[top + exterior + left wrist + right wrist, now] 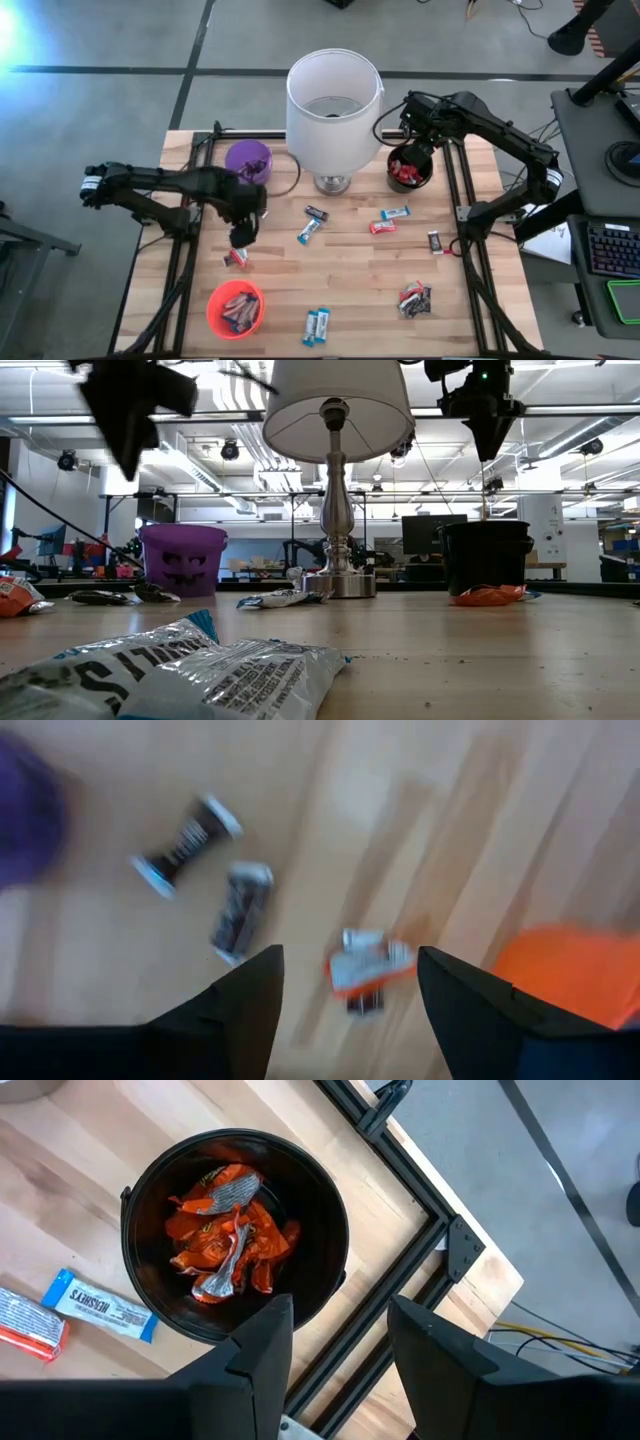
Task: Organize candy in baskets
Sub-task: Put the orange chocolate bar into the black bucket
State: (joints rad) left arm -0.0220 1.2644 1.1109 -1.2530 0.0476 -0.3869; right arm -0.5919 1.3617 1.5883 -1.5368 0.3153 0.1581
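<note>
My left gripper (243, 236) (345, 982) hangs open over the table's left half, fingers pointing down. A red-and-white candy (368, 970) (236, 258) lies flat on the wood below the gap between its fingers, untouched. Two dark candies (240, 906) lie beyond it. My right gripper (414, 152) (340, 1330) stands open and empty above the black basket (140, 1190) (428, 176), which holds several orange-red candies (225, 1230). The purple basket (248, 160) stands at the far left. The orange basket (212, 318) at the near left holds a few candies.
A white lamp (333, 100) on a metal base stands at the table's far middle, between the purple and black baskets. Loose candies lie on the wood in the middle (309, 232), right of middle (395, 213), near the right rail (435, 241) and at the near edge (316, 325).
</note>
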